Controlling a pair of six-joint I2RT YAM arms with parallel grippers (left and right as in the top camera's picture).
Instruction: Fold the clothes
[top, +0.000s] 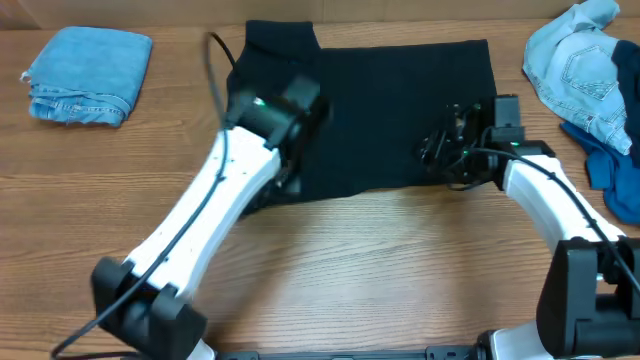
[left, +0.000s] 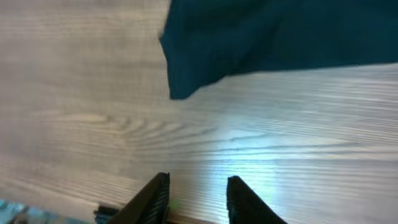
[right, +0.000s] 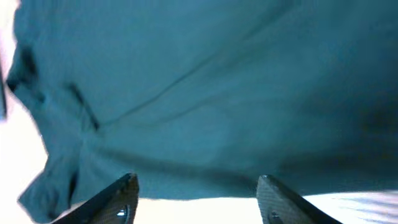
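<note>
Black T-shirt (top: 400, 110) lies spread flat, far middle of the surface (top: 350, 270), long side running left to right. Left jaws narrowly parted over bare wood, empty; right jaws wide, empty, over the shirt.

Black T-shirt (top: 400, 110) — wood-grain table (top: 380, 270)

No legible writing anywhere.
The shirt (top: 400, 110), the folded denim (top: 88, 75) and the table (top: 400, 270) show no readable text, label, brand, number or sign.
</note>
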